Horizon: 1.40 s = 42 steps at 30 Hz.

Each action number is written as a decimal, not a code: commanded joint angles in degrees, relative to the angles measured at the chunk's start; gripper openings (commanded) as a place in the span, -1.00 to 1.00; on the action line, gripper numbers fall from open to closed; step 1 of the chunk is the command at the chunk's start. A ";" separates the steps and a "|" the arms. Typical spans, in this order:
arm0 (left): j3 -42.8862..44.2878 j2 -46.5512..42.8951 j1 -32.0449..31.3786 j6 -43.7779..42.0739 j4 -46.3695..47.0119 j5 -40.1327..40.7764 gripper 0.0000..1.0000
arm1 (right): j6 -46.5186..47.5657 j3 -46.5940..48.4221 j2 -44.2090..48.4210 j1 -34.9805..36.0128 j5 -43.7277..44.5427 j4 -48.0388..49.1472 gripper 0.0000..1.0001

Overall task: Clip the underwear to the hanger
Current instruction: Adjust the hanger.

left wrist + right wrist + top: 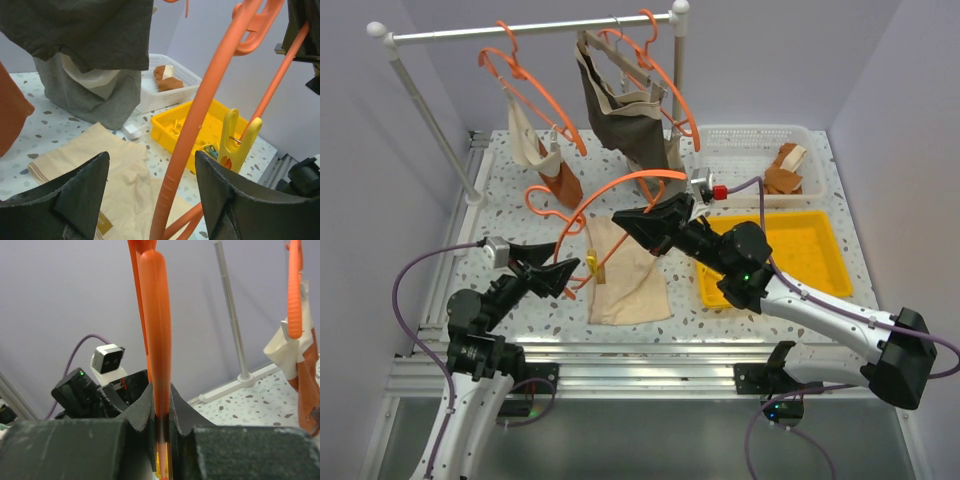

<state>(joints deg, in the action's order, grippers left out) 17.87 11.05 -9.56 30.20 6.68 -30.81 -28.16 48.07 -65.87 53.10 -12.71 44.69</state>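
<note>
Orange hanger (620, 186): off the table (500, 200), tilted, its loop arching above the table's middle; one side pinched by the right arm.
Right gripper (658, 222): clenched on the hanger's thin rod; its wrist view shows the rod wedged tight between both jaws.
Left gripper (564, 272): released, jaws wide; the rod passes through the gap and, as far as the wrist view shows, touches neither finger.
Underwear (626, 275): cream cloth, flat on the table between its middle and the near edge, just under the hanger's lower part.
Yellow peg (591, 264): seated on the hanger's lower bar, over the middle of the cloth's left edge. Cannot tell whether it bites the cloth; the left wrist view suggests it grips only the bar.
Done: hanger in hand and poised over the garment, one peg on it.
Left: by my reading no clip holds cloth yet. The waistband must come up to the bar and be pegged, likely at both corners.
Nearby: yellow tray (810, 250) toward the right edge; clothes rail (530, 32) along the far edge.
</note>
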 commanded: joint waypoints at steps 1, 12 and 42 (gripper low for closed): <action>2.96 -1.37 -0.19 -2.68 -2.37 1.89 0.51 | 2.14 0.97 0.91 -0.01 4.62 -1.00 -1.00; 4.55 -7.09 -0.19 -3.31 -1.16 0.50 0.90 | 4.26 0.97 0.30 0.07 8.32 -1.53 -1.00; -4.16 5.04 -1.77 15.51 30.51 -9.45 0.85 | 2.50 -1.23 2.15 0.07 1.02 0.49 -1.00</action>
<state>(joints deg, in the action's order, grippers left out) 13.26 15.99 -10.55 47.31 37.52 -41.95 -24.86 46.37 -63.75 53.08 -10.02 41.60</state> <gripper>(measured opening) 0.929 0.081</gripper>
